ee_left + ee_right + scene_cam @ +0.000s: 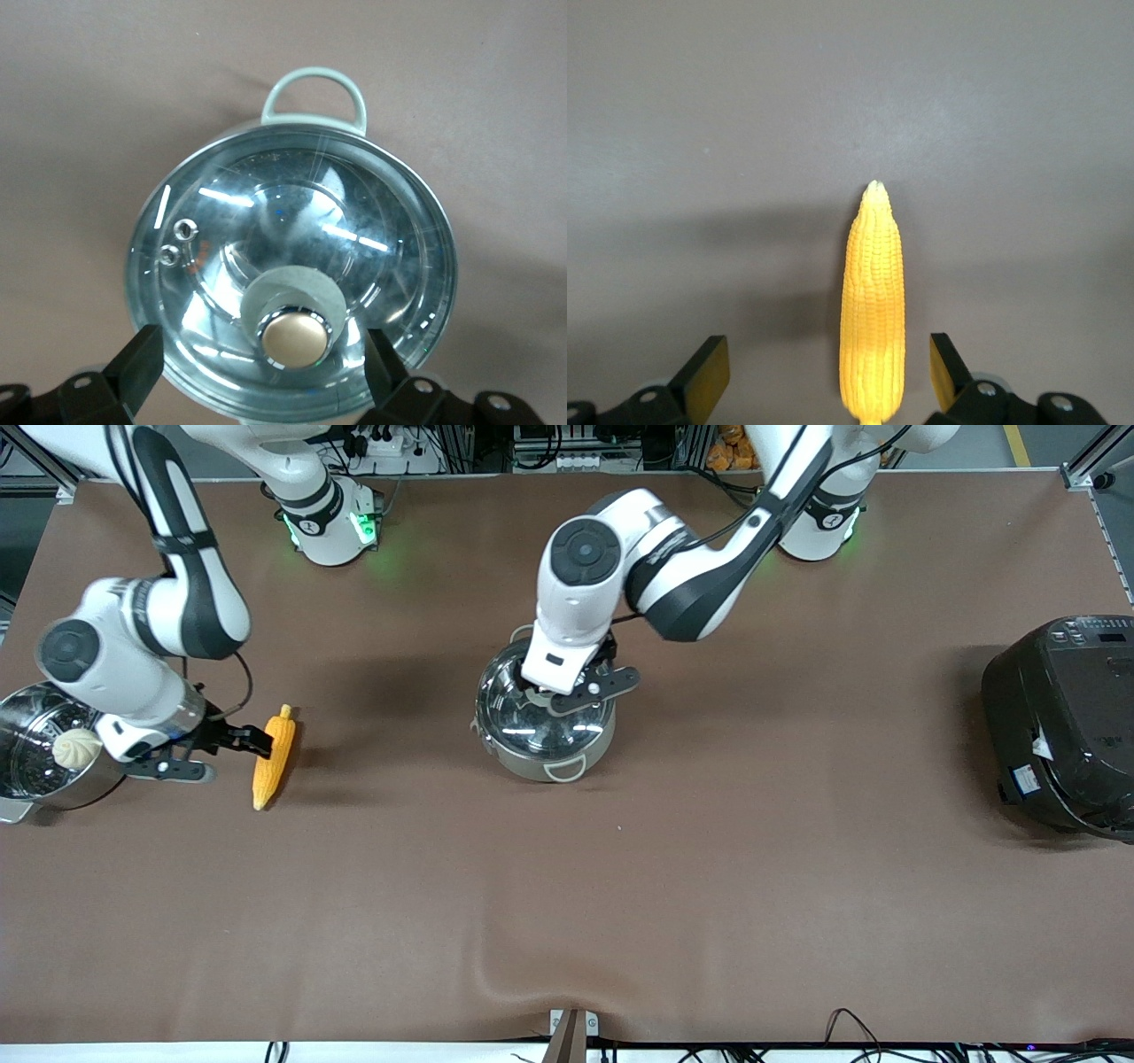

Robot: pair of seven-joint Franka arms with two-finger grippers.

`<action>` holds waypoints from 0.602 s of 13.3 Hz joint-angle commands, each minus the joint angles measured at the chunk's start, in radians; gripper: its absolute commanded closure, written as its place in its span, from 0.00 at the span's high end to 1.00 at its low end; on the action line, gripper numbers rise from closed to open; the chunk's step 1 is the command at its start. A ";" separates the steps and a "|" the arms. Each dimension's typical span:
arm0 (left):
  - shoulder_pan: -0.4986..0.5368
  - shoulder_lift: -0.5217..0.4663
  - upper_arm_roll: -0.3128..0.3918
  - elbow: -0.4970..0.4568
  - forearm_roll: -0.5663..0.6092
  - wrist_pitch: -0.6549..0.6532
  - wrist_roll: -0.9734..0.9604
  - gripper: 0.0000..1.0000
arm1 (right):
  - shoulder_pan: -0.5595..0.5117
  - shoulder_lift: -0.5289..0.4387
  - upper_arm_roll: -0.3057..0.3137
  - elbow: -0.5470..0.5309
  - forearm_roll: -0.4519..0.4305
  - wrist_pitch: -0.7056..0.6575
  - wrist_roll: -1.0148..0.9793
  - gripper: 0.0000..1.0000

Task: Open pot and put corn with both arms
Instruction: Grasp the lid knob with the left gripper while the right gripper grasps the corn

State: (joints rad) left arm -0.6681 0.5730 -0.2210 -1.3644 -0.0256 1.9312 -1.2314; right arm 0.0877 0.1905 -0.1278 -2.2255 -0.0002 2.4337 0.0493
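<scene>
Your left end effector [264, 367] hangs over the pot [545, 722], which sits mid-tabletop [709, 850] with its glass lid [292, 274] on; the fingers [133, 367] are spread wide on either side of the copper-coloured knob [292, 336], not touching it. Your right end effector [824, 376] is well above the corn [272, 757], which lies on the tabletop toward the right arm's end, beside the steamer pot [31, 757] holding a white bun [77, 747]; its fingers [704, 372] are apart, not yet down around the cob. A black rice cooker [1063, 722] stands at the left arm's end.
</scene>
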 commanded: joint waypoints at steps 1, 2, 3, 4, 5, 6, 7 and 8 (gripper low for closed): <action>-0.036 0.044 0.023 0.047 0.004 0.000 -0.017 0.99 | 0.009 0.048 -0.004 -0.020 0.014 0.057 -0.020 1.00; -0.038 0.050 0.023 0.047 0.015 0.002 -0.016 0.83 | 0.006 0.081 -0.004 -0.022 0.014 0.097 -0.035 1.00; -0.041 0.062 0.022 0.047 0.027 0.014 -0.017 0.81 | 0.001 0.105 -0.004 -0.026 0.014 0.128 -0.057 1.00; -0.053 0.067 0.023 0.047 0.027 0.029 -0.020 0.81 | 0.000 0.121 -0.004 -0.028 0.014 0.148 -0.063 1.00; -0.059 0.073 0.023 0.047 0.027 0.029 -0.025 0.80 | 0.000 0.130 -0.004 -0.028 0.014 0.153 -0.063 1.00; -0.061 0.074 0.022 0.044 0.029 0.029 -0.031 0.79 | -0.002 0.136 -0.004 -0.028 0.014 0.156 -0.069 1.00; -0.073 0.073 0.022 0.042 0.030 0.029 -0.034 0.79 | -0.014 0.136 -0.004 -0.026 0.014 0.162 -0.084 1.00; -0.080 0.073 0.022 0.041 0.030 0.028 -0.034 0.79 | -0.031 0.138 -0.004 -0.026 0.014 0.169 -0.089 1.00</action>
State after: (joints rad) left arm -0.7185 0.6334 -0.2101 -1.3494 -0.0203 1.9610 -1.2348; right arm 0.0850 0.3338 -0.1314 -2.2493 -0.0002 2.5882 -0.0022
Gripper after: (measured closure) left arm 0.207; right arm 0.000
